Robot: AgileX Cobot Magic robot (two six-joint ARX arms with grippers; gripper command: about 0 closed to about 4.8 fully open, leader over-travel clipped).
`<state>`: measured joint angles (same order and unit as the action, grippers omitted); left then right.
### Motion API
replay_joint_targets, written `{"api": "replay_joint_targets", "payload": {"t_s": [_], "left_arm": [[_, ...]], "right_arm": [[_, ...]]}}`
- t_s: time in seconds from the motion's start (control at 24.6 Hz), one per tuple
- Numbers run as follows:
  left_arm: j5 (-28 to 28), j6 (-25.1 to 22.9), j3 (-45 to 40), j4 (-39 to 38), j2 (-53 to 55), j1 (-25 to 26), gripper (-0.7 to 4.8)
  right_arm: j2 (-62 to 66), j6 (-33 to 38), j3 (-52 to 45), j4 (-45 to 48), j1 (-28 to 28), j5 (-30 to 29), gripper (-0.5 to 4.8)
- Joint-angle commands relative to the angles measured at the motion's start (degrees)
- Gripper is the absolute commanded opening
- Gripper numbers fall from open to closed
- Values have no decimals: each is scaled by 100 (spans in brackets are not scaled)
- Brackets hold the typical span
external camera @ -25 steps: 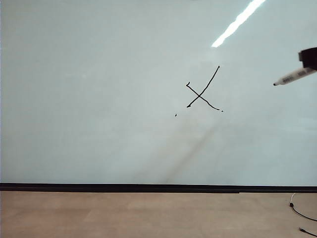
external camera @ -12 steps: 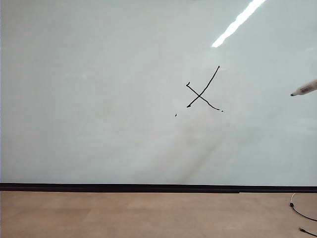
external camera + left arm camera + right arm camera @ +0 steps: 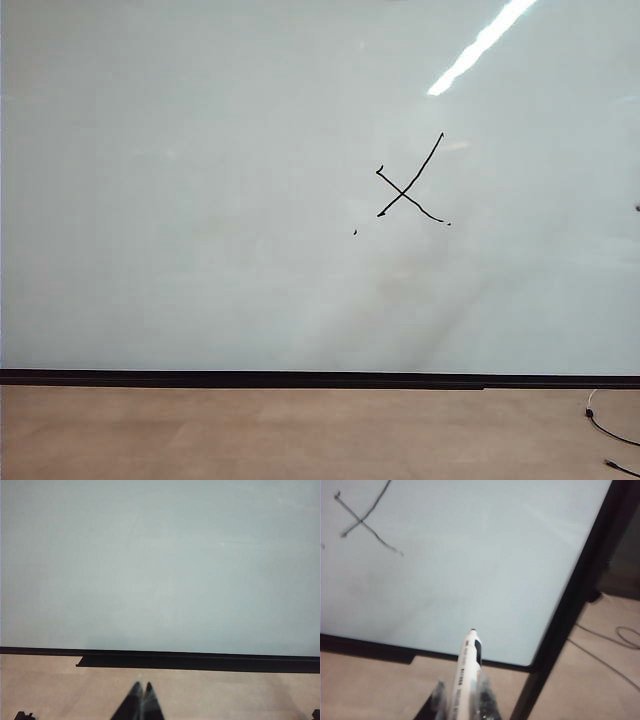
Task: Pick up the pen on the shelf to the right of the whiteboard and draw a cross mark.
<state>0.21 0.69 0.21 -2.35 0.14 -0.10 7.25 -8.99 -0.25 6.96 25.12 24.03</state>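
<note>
A: We're starting on the left. The left gripper [image 3: 141, 700] is sitting low in front of the whiteboard [image 3: 200, 180], fingers pressed together, holding nothing. It's not doing any task work.

B: Agreed. We're seeing the board as glossy pale grey-white, with a ceiling light glare streak [image 3: 482, 45] and a dark strip [image 3: 300, 379] along its lower edge above a matte tan floor.

A: Moving right, we're seeing the cross mark [image 3: 408, 182] already drawn: two thin black strokes, slightly curved, crossing. A tiny black speck [image 3: 355, 232] is sitting just below and left of it.

B: So we're judging the drawing done. What's left looks like putting the marker away, if anything.

A: Far right, the right gripper [image 3: 462, 692] is clamped on the pen [image 3: 465, 670], a slim white plastic barrel with dark print and a dark tip, pointing toward the board's lower right corner, clear of the surface.

B: Black cables [image 3: 605, 645] are trailing on the floor beyond the frame.
</note>
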Motion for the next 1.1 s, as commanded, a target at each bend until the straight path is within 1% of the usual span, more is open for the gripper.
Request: {"api": "replay_joint_targets", "payload": {"t_s": [0.04, 0.41, 0.49, 0.65, 0.69, 0.85, 0.93, 1.1], "left_arm": [[0, -24, 17, 72, 4, -2, -5], [-2, -24, 17, 68, 4, -2, -5], [-2, -24, 17, 70, 4, -2, -4], [0, -24, 17, 70, 4, -2, -5], [0, -24, 17, 70, 4, -2, -4], [0, -24, 15, 70, 4, -2, -4], [0, -24, 17, 70, 4, -2, -4], [0, -24, 17, 70, 7, -2, -4]], "right_arm": [[-675, 31, 28, -474, -229, -66, -5], [-717, 33, 31, -568, -841, -492, -5], [-717, 31, 31, -562, -1086, -632, -5], [-717, 31, 28, -498, -1797, -1143, -5], [-717, 31, 28, -470, -1893, -1222, -5], [-717, 28, 28, -411, -2050, -1344, -5], [-717, 22, 28, -409, -2046, -1211, -5], [-717, 24, 28, -380, -2041, -1217, -4]]}}
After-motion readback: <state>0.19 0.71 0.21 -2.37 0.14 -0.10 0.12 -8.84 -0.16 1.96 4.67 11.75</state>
